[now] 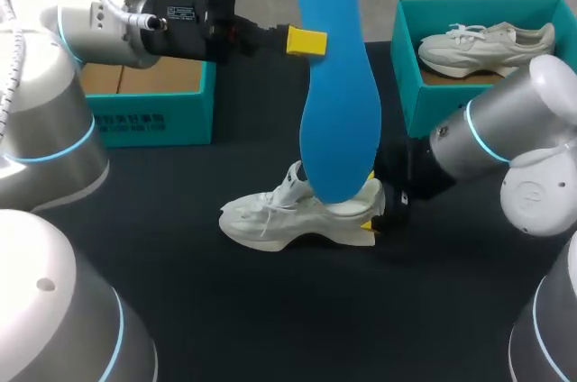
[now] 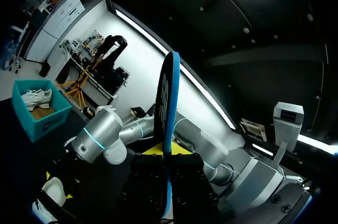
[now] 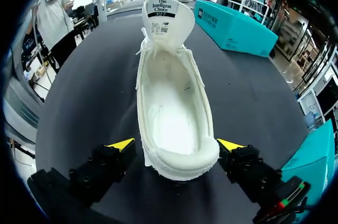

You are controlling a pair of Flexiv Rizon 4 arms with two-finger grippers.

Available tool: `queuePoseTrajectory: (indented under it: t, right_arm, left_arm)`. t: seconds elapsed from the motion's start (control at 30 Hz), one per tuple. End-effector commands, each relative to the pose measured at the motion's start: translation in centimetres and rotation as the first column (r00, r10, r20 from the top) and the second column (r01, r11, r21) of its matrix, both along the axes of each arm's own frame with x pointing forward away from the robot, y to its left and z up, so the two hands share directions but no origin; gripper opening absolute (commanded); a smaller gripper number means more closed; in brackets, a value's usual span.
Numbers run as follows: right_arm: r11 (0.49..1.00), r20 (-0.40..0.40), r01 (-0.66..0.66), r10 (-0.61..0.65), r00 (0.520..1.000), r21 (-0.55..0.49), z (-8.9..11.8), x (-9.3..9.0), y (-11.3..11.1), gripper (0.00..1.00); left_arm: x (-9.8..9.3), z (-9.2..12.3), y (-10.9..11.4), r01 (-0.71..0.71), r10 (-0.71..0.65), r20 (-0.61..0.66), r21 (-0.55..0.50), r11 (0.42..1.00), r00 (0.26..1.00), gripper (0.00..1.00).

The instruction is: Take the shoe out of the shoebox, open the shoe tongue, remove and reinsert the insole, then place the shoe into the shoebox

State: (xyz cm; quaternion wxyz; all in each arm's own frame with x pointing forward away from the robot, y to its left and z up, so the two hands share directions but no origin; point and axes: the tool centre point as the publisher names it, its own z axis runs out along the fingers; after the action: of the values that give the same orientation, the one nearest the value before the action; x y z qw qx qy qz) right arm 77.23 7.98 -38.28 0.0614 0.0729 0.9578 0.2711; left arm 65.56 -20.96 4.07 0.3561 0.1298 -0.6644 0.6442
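A blue insole (image 1: 338, 85) hangs upright above the table, and my left gripper (image 1: 309, 42) is shut on its upper part. In the left wrist view the insole (image 2: 168, 113) stands edge-on between that gripper's fingers. Under it a white shoe (image 1: 288, 215) lies on the black table, tongue (image 3: 168, 20) folded up and its inside bare. My right gripper (image 3: 176, 147) is open at the shoe's heel (image 3: 179, 160), one yellow fingertip (image 3: 120, 143) on each side of it. In the head view this gripper (image 1: 371, 213) sits at the shoe's right end.
A teal shoebox (image 1: 153, 116) stands at the back left. At the back right a second teal shoebox (image 1: 410, 85) holds another white shoe (image 1: 487, 44). The black table (image 1: 297, 310) stretches toward the front.
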Motion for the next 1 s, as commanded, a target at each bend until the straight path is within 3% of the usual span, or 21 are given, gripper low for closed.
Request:
queuePoseTrajectory:
  t: [0.03, 0.63, 1.0]
  right_arm:
    - [0.975, -0.036, 0.033, -0.042, 0.998, -0.221, 1.4, -0.3, 0.2, 1.00]
    - [0.855, -0.049, 0.126, -0.174, 0.984, -0.503, 3.7, -0.5, 1.2, 1.00]
    - [0.845, -0.074, 0.083, -0.143, 0.987, -0.529, 4.1, -0.7, 1.3, 1.00]
  left_arm:
    - [0.1, -0.1, -0.1, 0.002, -0.002, 0.000, 0.000, 1.000, 1.000, 0.00]
    - [0.1, -0.1, -0.1, 0.002, -0.002, 0.000, 0.000, 1.000, 1.000, 0.00]
    - [0.1, -0.1, -0.1, 0.002, -0.002, 0.000, 0.000, 1.000, 1.000, 0.00]
